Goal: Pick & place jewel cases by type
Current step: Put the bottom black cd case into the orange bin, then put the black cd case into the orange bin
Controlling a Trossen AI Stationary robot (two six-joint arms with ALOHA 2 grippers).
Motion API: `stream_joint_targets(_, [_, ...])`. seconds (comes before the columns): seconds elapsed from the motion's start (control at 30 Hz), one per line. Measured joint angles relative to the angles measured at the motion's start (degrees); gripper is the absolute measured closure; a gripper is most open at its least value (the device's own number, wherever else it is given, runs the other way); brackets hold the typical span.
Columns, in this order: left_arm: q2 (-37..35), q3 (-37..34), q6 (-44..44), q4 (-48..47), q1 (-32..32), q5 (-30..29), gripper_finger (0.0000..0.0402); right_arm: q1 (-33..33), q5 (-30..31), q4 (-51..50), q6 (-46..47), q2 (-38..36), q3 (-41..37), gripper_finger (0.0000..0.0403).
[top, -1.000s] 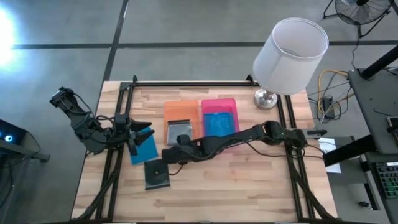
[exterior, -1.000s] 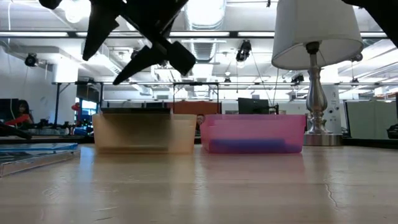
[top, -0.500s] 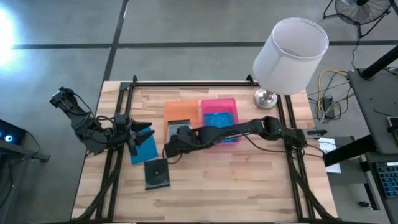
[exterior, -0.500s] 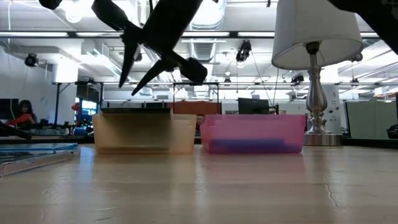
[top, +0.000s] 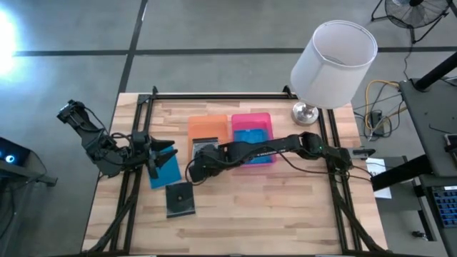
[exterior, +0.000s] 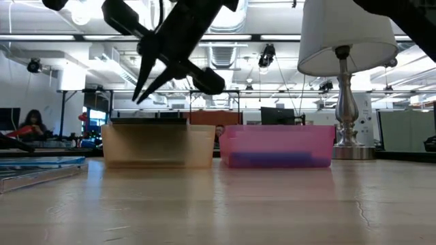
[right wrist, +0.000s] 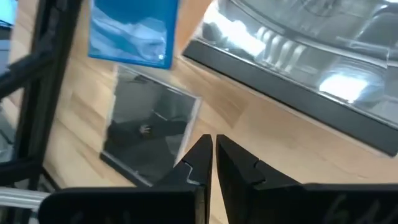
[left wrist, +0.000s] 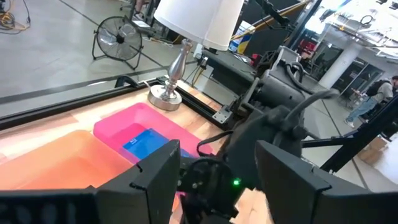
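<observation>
A wooden table (top: 285, 207) stood on a grey concrete floor, and beyond it the low view showed an open workshop with ceiling lights and a seated person (exterior: 27, 126) far off at the left.

The right gripper (top: 194, 171) had its two fingers (right wrist: 198, 163) pressed nearly together with only a slit between them, holding nothing. It hung above the tabletop just in front of the orange tray (top: 207, 128), tilted downward, and in the right wrist view it pointed toward a dark grey jewel case (top: 180, 199) lying flat on the wood. Just beyond that case lay a bright blue jewel case (top: 166, 170). Another dark, clear-lidded case (top: 206, 151) sat in the orange tray, and a blue case (top: 251, 141) lay in the pink tray (top: 251, 118) beside it. The right arm stretched across both trays from the right side of the table.

The left gripper (top: 161, 153) had its fingers (left wrist: 163, 175) partly open and empty, near the table's left edge, above the far corner of the bright blue jewel case. A lamp (top: 332, 57) with a white shade stood at the far right corner.
</observation>
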Motion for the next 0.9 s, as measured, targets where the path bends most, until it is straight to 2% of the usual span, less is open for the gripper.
stream_joint_targets(0.13, [0.0,0.0,0.02,0.0,0.0,-0.07,0.0209,0.18,0.87,0.03,-0.36,0.14,-0.78,0.0385])
stream_joint_targets(0.3, [0.0,0.0,0.02,0.0,0.02,-0.34,0.0209,-2.6,0.55,0.03,0.47,3.47,-1.51,0.0385])
stream_joint_targets(0.5, [0.0,0.0,-0.74,-0.13,0.02,-0.39,0.0209,-2.24,5.03,3.06,-0.21,1.91,0.1,0.0385])
stream_joint_targets(0.67, [0.46,0.0,-0.9,-0.15,0.02,-0.37,0.0209,-1.38,1.94,2.6,-3.04,2.17,1.08,0.0385])
stream_joint_targets(0.8, [0.84,0.0,-0.88,-1.26,0.02,1.48,0.0209,1.57,-2.77,4.3,-4.66,2.01,1.47,0.0385])
stream_joint_targets(0.9, [1.51,0.0,-0.99,-4.22,0.04,9.41,0.0209,3.84,-6.84,5.84,-7.97,2.21,0.97,0.0385])
